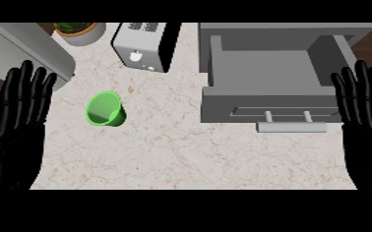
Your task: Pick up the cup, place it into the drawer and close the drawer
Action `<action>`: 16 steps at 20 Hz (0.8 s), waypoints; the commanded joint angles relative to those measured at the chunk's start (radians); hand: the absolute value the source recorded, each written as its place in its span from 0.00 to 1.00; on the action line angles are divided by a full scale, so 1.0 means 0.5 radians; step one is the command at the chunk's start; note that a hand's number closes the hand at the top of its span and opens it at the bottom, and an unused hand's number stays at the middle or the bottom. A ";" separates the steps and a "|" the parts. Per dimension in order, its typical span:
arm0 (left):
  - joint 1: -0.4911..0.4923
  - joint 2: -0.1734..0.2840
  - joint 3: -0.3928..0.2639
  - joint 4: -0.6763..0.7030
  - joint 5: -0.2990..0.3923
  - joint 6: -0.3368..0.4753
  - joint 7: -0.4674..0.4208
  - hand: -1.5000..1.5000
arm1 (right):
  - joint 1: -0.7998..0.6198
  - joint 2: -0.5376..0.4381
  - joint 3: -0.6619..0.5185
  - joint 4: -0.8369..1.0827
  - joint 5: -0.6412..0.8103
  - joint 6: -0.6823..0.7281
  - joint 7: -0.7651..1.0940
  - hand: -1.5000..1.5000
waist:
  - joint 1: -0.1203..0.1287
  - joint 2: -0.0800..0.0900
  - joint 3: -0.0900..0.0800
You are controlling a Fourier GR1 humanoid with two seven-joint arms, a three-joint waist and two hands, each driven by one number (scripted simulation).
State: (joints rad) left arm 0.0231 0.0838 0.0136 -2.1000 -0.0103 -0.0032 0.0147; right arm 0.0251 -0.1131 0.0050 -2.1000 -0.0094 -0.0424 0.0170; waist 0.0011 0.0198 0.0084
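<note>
Right: one green cup point(106, 109) stands upright on the tabletop point(181, 152) at 9 o'clock, mouth up. One grey drawer point(272, 86) stands open at 2 o'clock. Left hand point(22, 113) and right hand point(357, 108) rest at the edges, fingers straight, holding nothing.

Pale marble counter point(189, 152), toaster point(141, 46), potted plant point(76, 31)
</note>
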 commanded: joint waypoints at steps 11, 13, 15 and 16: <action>-0.273 -0.160 0.128 0.510 0.269 0.028 -0.099 0.00 | -0.182 0.048 0.120 -0.010 -0.190 0.127 0.294 0.00 | -0.003 -0.040 -0.018; -0.429 -0.164 0.076 0.554 0.211 0.106 -0.042 0.00 | -0.184 0.089 0.115 0.088 -0.123 0.107 0.179 0.00 | -0.004 -0.040 -0.017; -0.410 -0.127 0.136 0.590 0.274 0.069 -0.062 0.00 | -0.088 0.019 0.016 0.106 -0.227 0.253 0.091 0.00 | -0.005 -0.040 -0.017; -0.487 -0.049 0.212 0.507 0.344 0.056 0.076 0.00 | -0.166 0.026 -0.006 0.084 -0.243 0.211 0.181 0.00 | -0.003 -0.040 -0.017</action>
State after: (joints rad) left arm -0.1743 0.0316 0.0870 -1.8317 0.1184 0.0208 -0.0096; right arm -0.0387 -0.0997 0.0274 -2.0780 -0.1132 0.0496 0.1046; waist -0.0022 0.0006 0.0000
